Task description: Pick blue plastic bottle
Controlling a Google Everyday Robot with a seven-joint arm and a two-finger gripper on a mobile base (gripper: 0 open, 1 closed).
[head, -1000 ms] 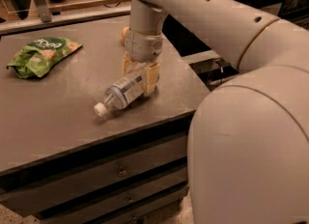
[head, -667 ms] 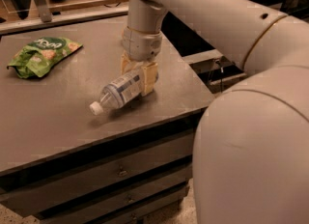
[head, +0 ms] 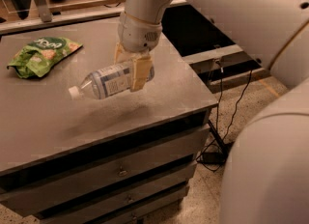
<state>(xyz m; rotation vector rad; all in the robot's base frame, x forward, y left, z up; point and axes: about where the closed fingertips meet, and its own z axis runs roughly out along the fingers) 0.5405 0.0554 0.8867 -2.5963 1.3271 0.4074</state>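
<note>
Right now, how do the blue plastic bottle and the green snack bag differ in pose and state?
The blue plastic bottle is clamped in the end effector, held sideways above the table, shadow beneath; the green snack bag lies flat on the table, untouched. The bottle is clear with a white cap; the bag is opaque and crumpled. Both are at the same table.

End effector (head: 130, 70) clamping bottle (head: 99, 84) hides part of label (head: 116, 76).

Single view: high beside arm (head: 231, 10), facing obliquely down, close on table (head: 72, 121); gripper (head: 130, 68) upper-centre, clasping blue plastic bottle (head: 108, 80).
</note>
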